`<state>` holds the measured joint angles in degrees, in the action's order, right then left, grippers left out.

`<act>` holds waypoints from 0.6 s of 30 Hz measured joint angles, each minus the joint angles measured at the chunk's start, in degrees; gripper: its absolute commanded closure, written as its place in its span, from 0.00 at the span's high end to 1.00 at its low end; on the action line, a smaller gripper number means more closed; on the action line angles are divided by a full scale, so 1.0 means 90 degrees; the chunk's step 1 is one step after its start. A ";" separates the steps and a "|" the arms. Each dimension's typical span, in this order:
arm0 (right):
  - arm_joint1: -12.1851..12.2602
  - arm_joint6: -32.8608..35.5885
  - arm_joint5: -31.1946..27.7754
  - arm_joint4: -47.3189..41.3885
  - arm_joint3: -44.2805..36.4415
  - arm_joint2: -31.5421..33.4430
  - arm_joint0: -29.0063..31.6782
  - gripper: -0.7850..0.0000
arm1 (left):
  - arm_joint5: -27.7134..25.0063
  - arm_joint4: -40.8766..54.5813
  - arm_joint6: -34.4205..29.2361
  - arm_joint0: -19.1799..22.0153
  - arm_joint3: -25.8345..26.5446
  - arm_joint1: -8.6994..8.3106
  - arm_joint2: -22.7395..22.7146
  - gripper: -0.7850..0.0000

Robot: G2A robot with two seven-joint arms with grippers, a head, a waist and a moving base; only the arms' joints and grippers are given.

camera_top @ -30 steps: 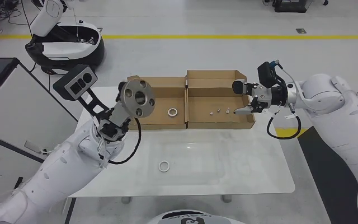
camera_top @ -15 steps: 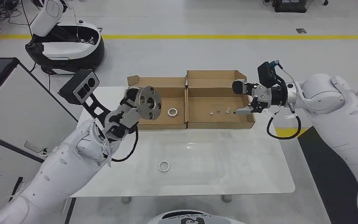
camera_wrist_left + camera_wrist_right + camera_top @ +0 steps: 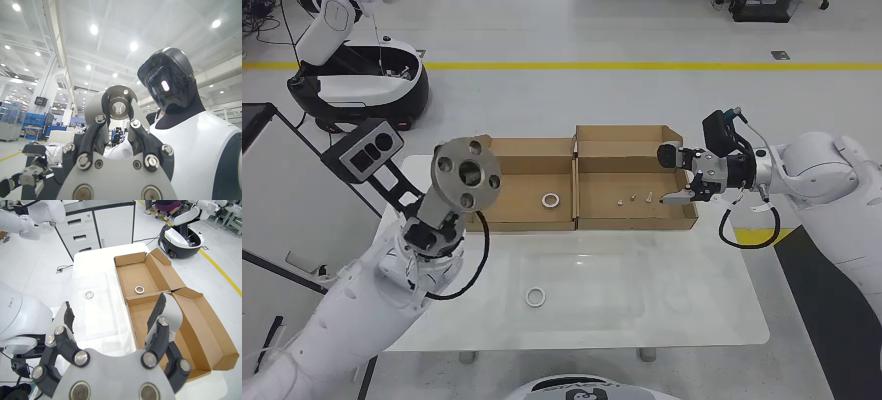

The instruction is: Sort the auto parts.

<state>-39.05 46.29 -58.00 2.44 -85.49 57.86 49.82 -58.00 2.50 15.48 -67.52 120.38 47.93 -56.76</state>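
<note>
Change: flange (image 3: 464, 172) is swinging back toward the table's left end, away from the part of the left box (image 3: 527, 150) it was over half a second ago, and its face is turning up toward the top camera; right gripper (image 3: 114, 302) is keeping the same spot.
flange: round grey metal disc with a centre bore and bolt holes, hanging in the air by the left end of the left box, off the table (image 3: 712, 310).
left gripper (image 3: 118, 101): fingers are clamping the flange's raised hub from both sides.
right gripper: fingers are standing spread apart with nothing between them, hovering at the right end of the right box (image 3: 627, 133).
left box: brown cardboard, holding one metal ring (image 3: 552, 201) that is lying flat near its right end.
right box: brown cardboard, sitting side by side against the left box, holding several small pale parts (image 3: 634, 197) in a loose row.
clear tray (image 3: 622, 290): lying on the table in front of the boxes, carrying a second ring (image 3: 536, 296) that is lying flat.
</note>
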 measured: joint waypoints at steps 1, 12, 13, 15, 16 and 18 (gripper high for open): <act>0.0000 0.0000 0.0000 0.0000 0.0000 0.0000 0.0000 1.00 | 0.0000 0.0057 -0.0028 0.0003 0.0023 0.0020 -0.0021 0.00; 0.0000 0.0000 0.0000 0.0000 0.0000 0.0000 0.0000 1.00 | 0.0000 0.0195 -0.0883 -0.0193 -0.0308 0.0189 -0.0430 0.00; 0.0000 0.0000 0.0000 0.0000 0.0000 0.0000 0.0000 1.00 | 0.0000 0.0161 -0.0992 -0.0217 -0.0357 0.0195 -0.0466 0.00; 0.0000 0.0000 0.0000 0.0000 0.0000 0.0000 0.0000 1.00 | 0.0000 0.0059 -0.1261 -0.0260 -0.0454 0.0208 -0.0536 0.00; 0.0000 0.0000 0.0000 0.0000 0.0000 0.0000 0.0000 1.00 | 0.0000 0.0029 -0.1362 -0.0276 -0.0478 0.0214 -0.0555 0.00; 0.0000 0.0000 0.0000 0.0000 0.0000 0.0000 0.0000 1.00 | 0.0000 0.0037 -0.1506 -0.0304 -0.0497 0.0231 -0.0578 0.00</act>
<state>-39.05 46.29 -58.00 2.44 -85.49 57.86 49.82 -58.00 2.84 1.93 -70.26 115.91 50.01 -61.96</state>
